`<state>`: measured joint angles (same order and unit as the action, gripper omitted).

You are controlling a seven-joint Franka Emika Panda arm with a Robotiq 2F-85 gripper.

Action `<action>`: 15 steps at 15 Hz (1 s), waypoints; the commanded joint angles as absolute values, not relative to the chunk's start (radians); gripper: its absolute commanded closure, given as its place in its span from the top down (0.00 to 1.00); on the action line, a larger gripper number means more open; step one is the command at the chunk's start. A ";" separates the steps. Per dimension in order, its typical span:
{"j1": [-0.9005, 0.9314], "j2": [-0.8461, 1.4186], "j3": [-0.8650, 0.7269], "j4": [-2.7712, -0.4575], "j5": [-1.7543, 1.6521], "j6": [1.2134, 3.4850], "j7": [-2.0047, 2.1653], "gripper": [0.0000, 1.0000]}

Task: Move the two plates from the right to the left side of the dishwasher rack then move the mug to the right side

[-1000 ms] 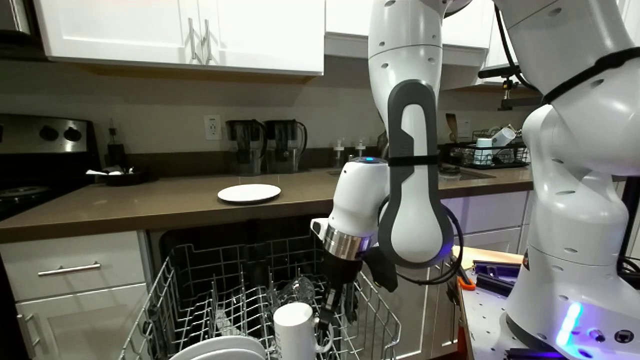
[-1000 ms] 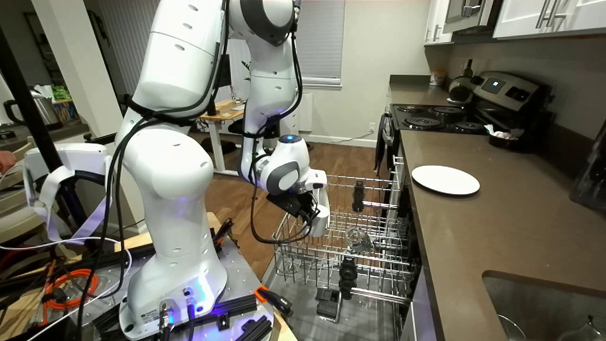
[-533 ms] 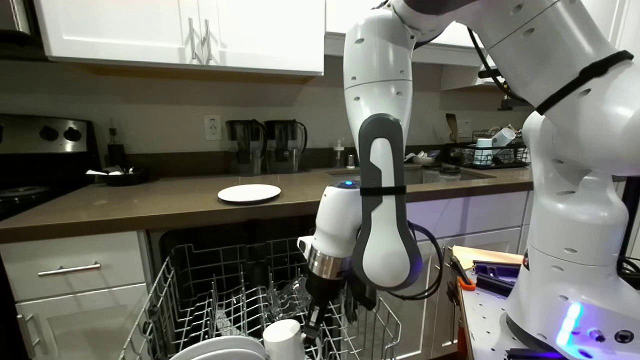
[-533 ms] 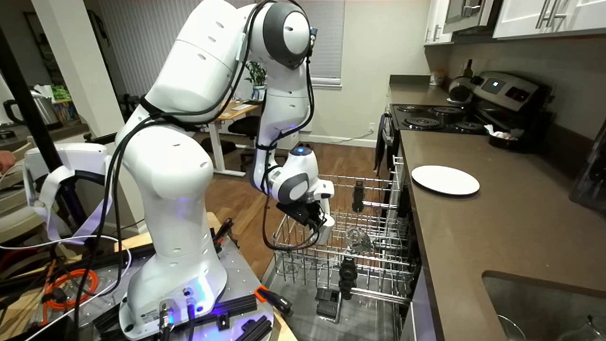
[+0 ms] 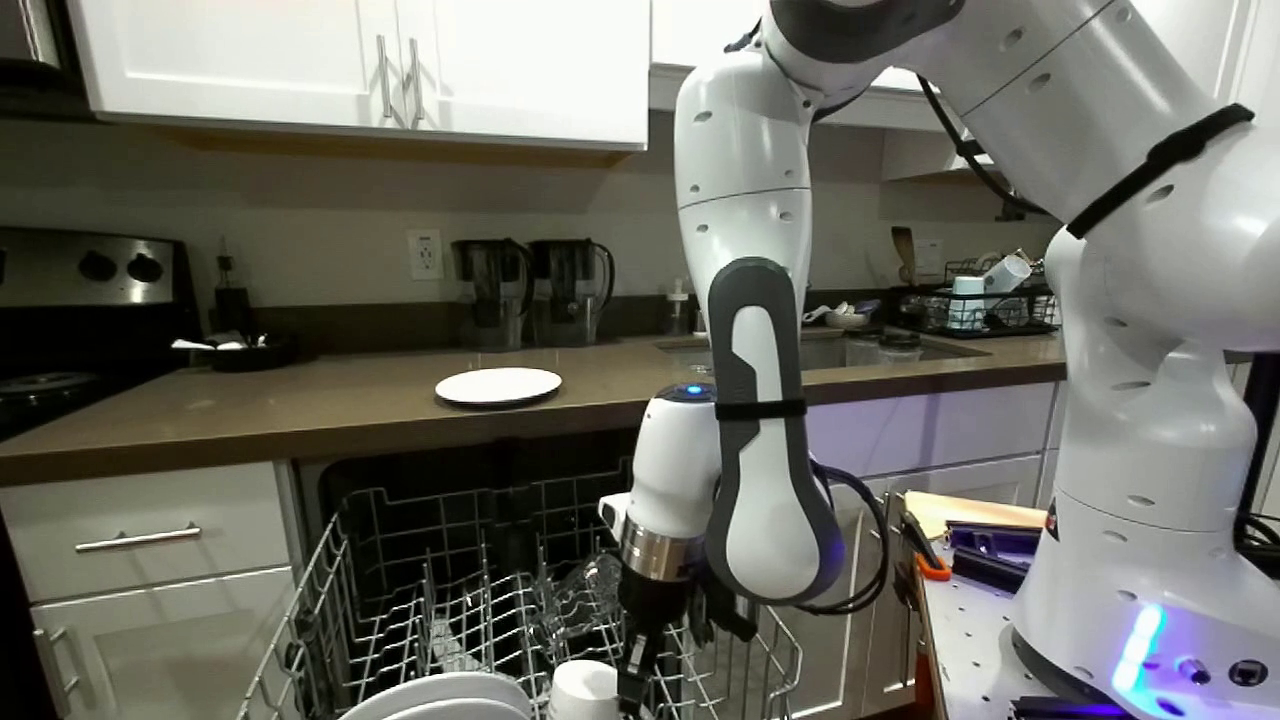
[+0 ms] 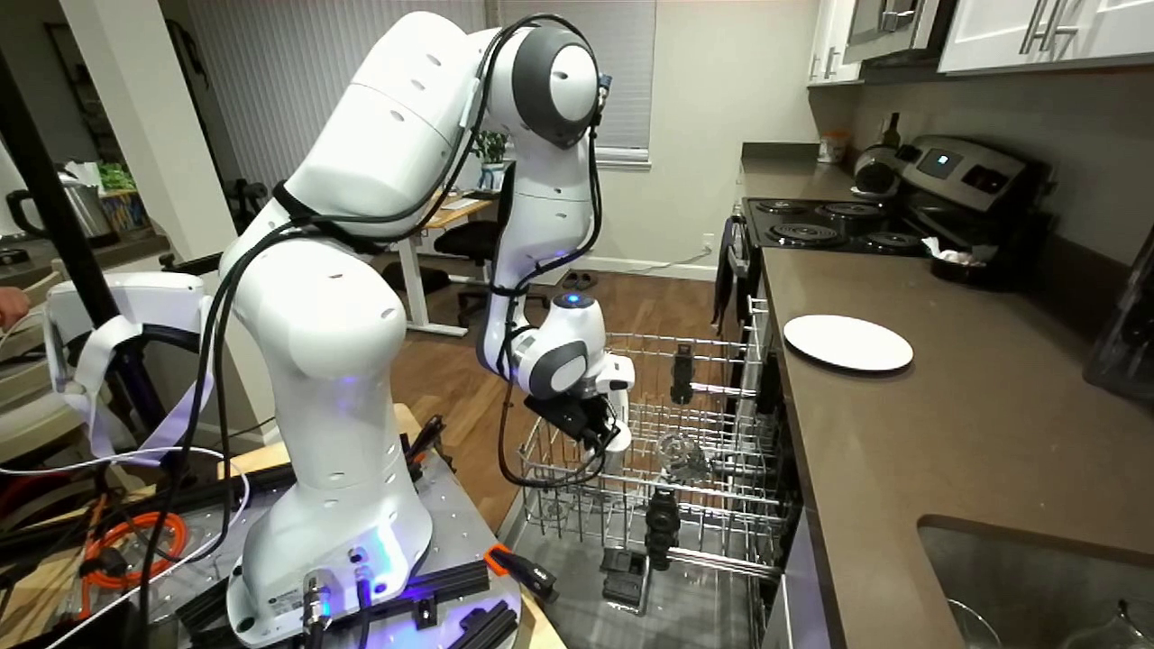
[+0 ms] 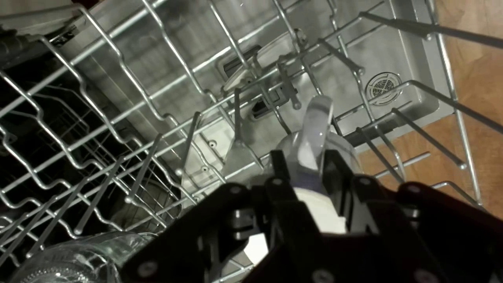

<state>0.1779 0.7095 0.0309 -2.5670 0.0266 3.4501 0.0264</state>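
The mug (image 5: 583, 692) is white and sits low at the near part of the dishwasher rack (image 5: 310, 590), right of the plates. It stands nearly upright with its closed end up. My gripper (image 5: 632, 690) is opening around its handle. In the wrist view my gripper (image 7: 304, 159) has the handle (image 7: 316, 118) between its fingers. The mug also shows below the hand in an exterior view (image 6: 620, 439). The two plates, a rear plate (image 5: 430, 688) and a front plate (image 5: 465, 711), stand beside the mug, cut off by the frame edge. Whether the mug touches the wires cannot be told.
A clear glass (image 5: 590, 585) lies in the rack behind the mug, also in the wrist view (image 7: 70, 257). The counter edge (image 5: 250, 445) overhangs the rack's back. A flat white plate (image 5: 498, 386) lies on the counter. Upright tines (image 7: 188, 143) stand near the gripper.
The gripper and mug have moved down into the rack, first toward the plates, then slightly back to the right. The mug now leans less. The plates have not moved.
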 commanded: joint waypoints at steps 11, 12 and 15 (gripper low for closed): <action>0.218 0.530 -0.033 -2.670 0.009 3.370 -0.029 1.00; 0.216 0.505 -0.033 -2.680 0.001 3.340 -0.037 1.00; 0.201 0.417 -0.029 -2.705 -0.031 3.222 -0.060 1.00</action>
<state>0.2327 0.5355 -0.0386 -2.6481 0.0052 3.3277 -0.0149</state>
